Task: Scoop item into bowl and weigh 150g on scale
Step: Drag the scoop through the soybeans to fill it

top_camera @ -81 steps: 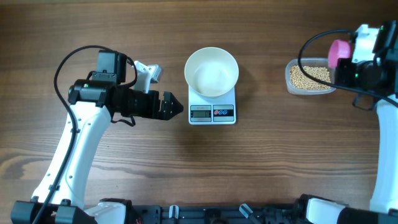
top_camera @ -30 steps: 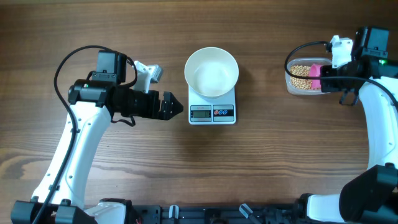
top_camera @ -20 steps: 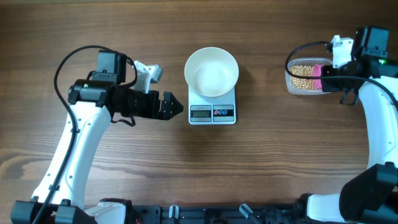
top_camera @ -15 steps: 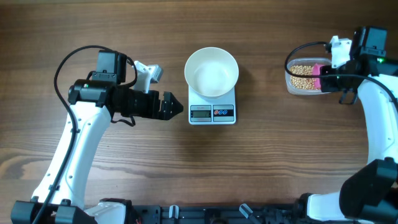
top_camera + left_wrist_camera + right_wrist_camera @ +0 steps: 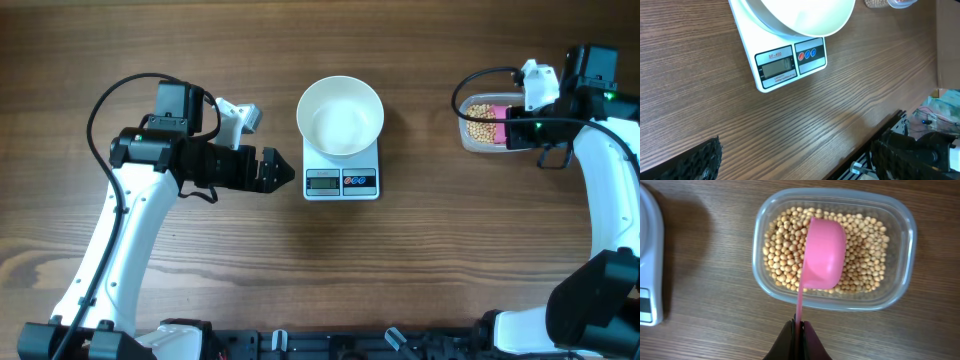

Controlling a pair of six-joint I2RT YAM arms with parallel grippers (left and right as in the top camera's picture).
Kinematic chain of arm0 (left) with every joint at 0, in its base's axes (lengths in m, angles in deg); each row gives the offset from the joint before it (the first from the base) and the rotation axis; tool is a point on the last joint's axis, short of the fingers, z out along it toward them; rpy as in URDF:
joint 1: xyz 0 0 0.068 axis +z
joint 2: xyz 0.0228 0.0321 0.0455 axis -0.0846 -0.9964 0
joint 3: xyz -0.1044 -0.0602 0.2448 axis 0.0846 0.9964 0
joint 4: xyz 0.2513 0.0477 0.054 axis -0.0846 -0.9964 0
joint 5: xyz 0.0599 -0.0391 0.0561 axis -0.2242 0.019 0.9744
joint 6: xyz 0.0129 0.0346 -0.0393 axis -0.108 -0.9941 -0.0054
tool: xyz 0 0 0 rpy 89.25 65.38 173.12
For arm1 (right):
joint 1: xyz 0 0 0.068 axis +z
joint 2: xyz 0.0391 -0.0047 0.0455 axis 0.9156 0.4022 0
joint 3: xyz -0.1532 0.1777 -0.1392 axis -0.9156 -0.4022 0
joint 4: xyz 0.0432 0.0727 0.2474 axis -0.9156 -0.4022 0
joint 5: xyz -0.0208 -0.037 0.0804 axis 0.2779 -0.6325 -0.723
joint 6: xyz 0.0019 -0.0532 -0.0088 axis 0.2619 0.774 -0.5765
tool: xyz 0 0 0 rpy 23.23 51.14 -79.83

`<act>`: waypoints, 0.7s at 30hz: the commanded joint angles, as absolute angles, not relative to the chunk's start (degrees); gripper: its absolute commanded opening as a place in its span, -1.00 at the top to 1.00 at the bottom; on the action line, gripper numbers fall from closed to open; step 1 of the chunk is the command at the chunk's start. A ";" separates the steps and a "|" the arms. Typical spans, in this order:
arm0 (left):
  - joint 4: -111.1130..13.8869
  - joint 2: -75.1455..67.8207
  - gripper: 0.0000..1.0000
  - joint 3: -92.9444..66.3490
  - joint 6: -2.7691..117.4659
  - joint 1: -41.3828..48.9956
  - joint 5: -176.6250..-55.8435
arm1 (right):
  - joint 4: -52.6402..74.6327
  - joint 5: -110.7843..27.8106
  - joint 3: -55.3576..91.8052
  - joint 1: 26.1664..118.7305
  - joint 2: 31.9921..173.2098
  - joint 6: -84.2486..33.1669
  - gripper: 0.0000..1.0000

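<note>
wood table [image 5: 430,250]: scoop [image 5: 824,255] over beans [image 5: 780,250]
my right gripper [image 5: 799,330] pinches the scoop's handle, beans just ahead in the tub [image 5: 908,235]; left gripper [image 5: 278,171] spread beside the scale [image 5: 341,182], bowl [image 5: 340,115] on it.

1 clear rounded-rectangular plastic tub [image 5: 908,247], standing at the far right of the brown wood-grain tabletop [image 5: 330,270]. 1 pink plastic scoop [image 5: 824,255], cup over the tub's middle, thin handle crossing one long wall.

One bowl [image 5: 341,115], one scale [image 5: 341,181], one scoop [image 5: 824,255], one tub [image 5: 906,245] — many beans [image 5: 782,255]
</note>
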State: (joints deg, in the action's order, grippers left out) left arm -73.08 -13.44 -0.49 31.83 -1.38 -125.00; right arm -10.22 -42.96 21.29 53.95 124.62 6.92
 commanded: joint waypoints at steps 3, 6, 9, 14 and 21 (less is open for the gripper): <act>-72.95 -13.47 -1.00 0.12 30.50 -1.14 -126.07 | -11.13 -50.11 20.60 52.98 127.35 7.70 0.91; -72.95 -13.47 -1.00 0.12 30.50 -1.14 -126.07 | -11.55 -53.54 20.60 51.85 129.45 7.68 0.91; -72.95 -13.47 -1.00 0.12 30.50 -1.14 -126.07 | -12.07 -56.38 20.60 50.25 130.92 7.66 0.91; -72.95 -13.47 -1.00 0.12 30.50 -1.14 -126.07 | -13.19 -60.71 20.60 47.41 131.03 7.68 0.91; -72.95 -13.47 -1.00 0.12 30.50 -1.14 -126.07 | -14.11 -67.22 20.60 43.91 131.05 7.79 0.91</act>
State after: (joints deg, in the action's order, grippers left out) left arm -73.08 -13.44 -0.49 31.83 -1.38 -125.00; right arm -13.23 -59.22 21.29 45.14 129.80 6.94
